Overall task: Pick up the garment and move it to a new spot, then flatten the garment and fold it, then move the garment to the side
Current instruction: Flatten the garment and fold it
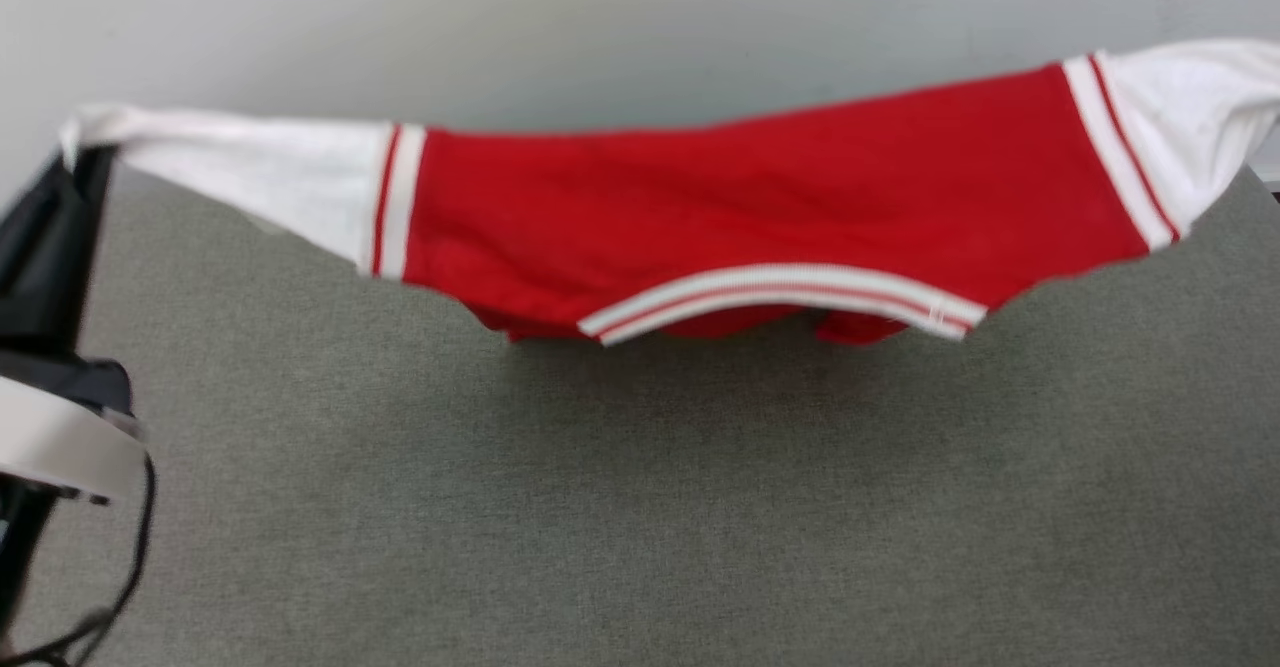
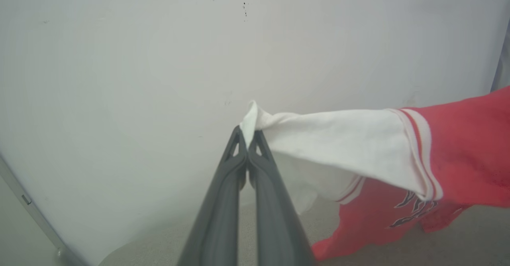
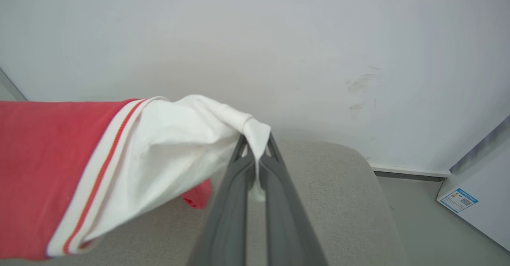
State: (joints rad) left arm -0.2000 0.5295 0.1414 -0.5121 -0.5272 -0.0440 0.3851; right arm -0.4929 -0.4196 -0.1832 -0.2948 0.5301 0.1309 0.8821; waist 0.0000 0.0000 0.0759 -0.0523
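One garment [image 1: 760, 197], red w/ white sleeves, hung above grey table [image 1: 640, 507] btwn left gripper [image 2: 248, 138] and right gripper [image 3: 257, 146], each clamped on a sleeve tip; prob. soft, light, sags mid-span, best held at sleeve ends.

Open grey surface [image 1: 600, 527] before hanging garment [image 1: 760, 197]

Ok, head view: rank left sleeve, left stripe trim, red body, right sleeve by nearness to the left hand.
1. Left sleeve, pinched in the left hand.
2. Left stripe trim, just beyond.
3. Red body, middle.
4. Right sleeve, far right.
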